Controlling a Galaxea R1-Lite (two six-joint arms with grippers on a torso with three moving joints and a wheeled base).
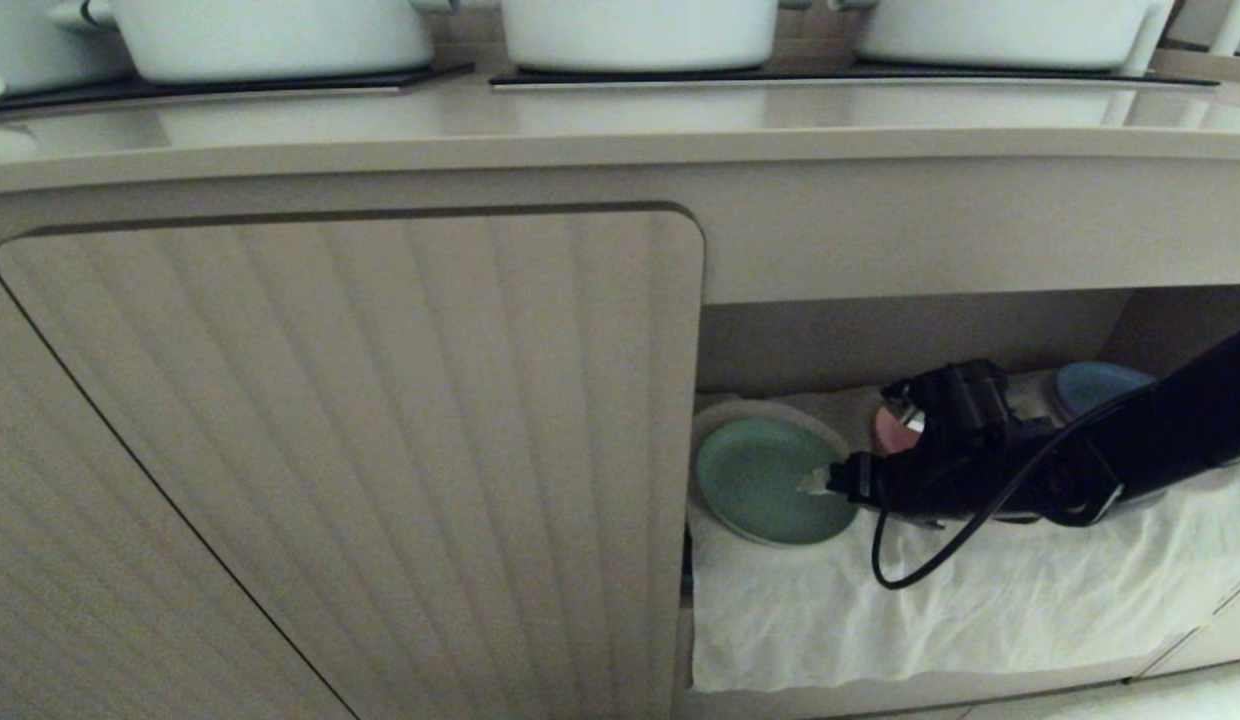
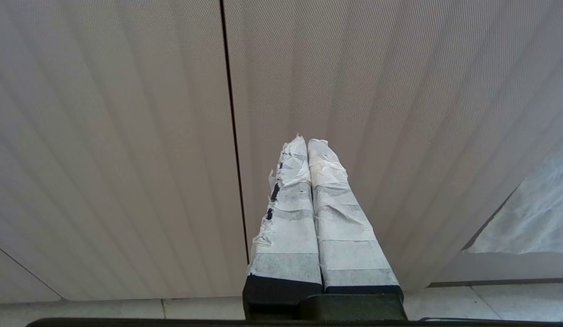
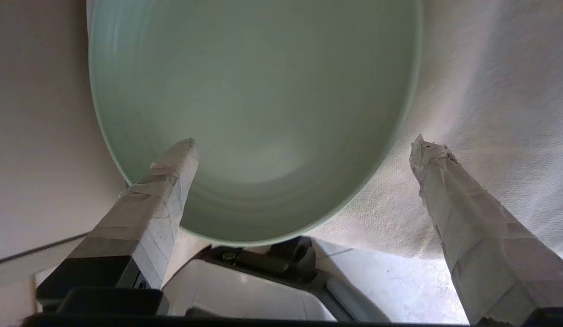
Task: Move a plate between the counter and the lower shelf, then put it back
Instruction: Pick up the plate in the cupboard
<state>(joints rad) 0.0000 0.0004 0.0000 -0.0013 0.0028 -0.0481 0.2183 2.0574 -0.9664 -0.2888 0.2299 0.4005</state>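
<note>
The mint-green plate (image 1: 765,480) (image 3: 254,104) lies on the white cloth of the lower shelf (image 1: 980,600), at its left end beside the cabinet door. My right gripper (image 1: 822,482) (image 3: 303,147) reaches in from the right and stands wide open at the plate's right rim. One taped finger (image 3: 172,172) hangs over the plate's inside, the other (image 3: 445,181) over the cloth; neither presses on the rim. The counter (image 1: 620,125) runs above. My left gripper (image 2: 307,144) is shut and empty, parked in front of the ribbed door.
A pink plate (image 1: 892,430) and a blue plate (image 1: 1100,385) lie further back on the shelf, behind my right arm. The ribbed cabinet door (image 1: 380,450) borders the plate's left side. Several white pots (image 1: 640,30) stand on the counter. A black cable (image 1: 910,560) loops below the wrist.
</note>
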